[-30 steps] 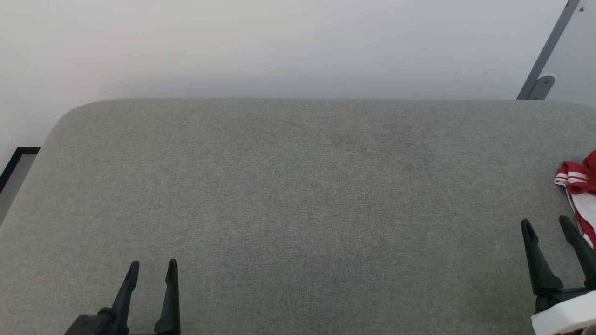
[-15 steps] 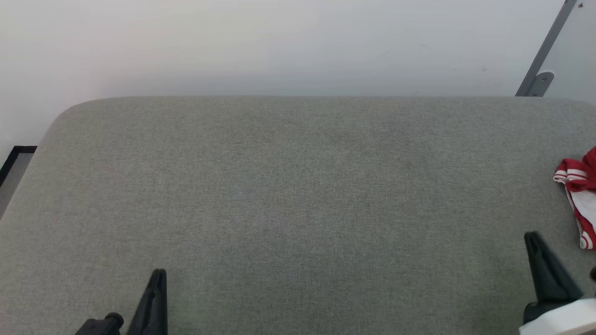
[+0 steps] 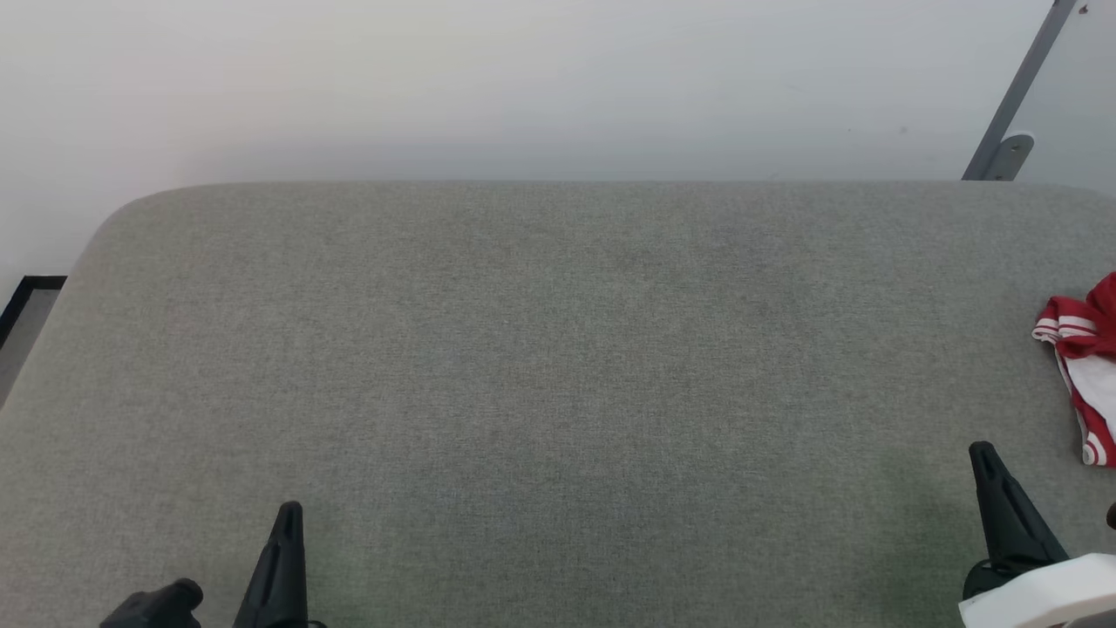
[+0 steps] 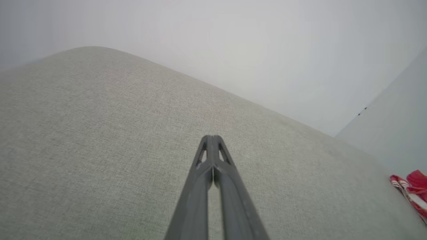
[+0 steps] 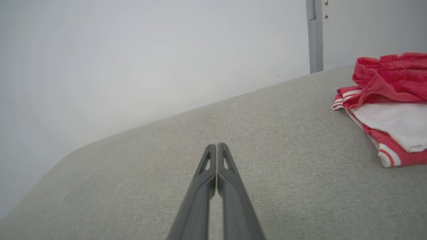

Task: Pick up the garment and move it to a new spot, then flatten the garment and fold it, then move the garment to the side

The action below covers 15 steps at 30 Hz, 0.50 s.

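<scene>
The garment (image 3: pixel 1085 366), red with a white panel and striped trim, lies crumpled at the far right edge of the grey padded surface; the picture's edge cuts part of it off. It also shows at the right in the right wrist view as the garment (image 5: pixel 387 106), and small at the lower right in the left wrist view as the garment (image 4: pixel 412 191). My right gripper (image 3: pixel 983 453) is shut and holds nothing, a short way to the left of and nearer than the garment. My left gripper (image 3: pixel 290 510) is shut and holds nothing at the lower left, far from it.
The grey padded surface (image 3: pixel 558 366) has a rounded far-left corner and ends at a pale wall (image 3: pixel 523 87) behind. A grey metal post (image 3: pixel 1011 96) leans at the back right. A strip of floor (image 3: pixel 22 314) shows past the left edge.
Both grippers have gone from open to shut with nothing between their fingers. The head view has shifted slightly; the garment lies where it was.
</scene>
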{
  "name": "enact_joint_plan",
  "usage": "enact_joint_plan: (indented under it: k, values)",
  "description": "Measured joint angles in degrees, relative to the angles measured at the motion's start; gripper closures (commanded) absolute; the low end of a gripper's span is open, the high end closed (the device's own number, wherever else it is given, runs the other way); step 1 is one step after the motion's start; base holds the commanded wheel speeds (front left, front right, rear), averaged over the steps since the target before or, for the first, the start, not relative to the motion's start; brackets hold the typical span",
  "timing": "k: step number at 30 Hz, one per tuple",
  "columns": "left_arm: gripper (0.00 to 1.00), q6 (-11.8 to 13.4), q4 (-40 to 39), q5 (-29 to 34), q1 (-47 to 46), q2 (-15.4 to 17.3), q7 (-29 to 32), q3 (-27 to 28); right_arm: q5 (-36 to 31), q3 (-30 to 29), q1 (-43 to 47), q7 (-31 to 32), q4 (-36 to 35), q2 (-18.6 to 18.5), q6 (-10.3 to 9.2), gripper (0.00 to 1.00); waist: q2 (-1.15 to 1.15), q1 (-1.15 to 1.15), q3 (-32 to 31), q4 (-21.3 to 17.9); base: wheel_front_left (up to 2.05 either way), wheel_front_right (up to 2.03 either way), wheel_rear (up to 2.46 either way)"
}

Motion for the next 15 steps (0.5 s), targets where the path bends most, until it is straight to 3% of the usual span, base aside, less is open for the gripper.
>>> enact_joint_plan:
  k: [15]
  values:
    - [1.00, 0.00, 1.46, -13.77, -2.75, 0.12, 2.94, 0.31, 11.31, -1.01, -2.28, 2.59, 1.62, 2.32, 0.00, 1.00, 0.00, 0.00, -0.08, -0.24, 0.00, 0.00, 0.00]
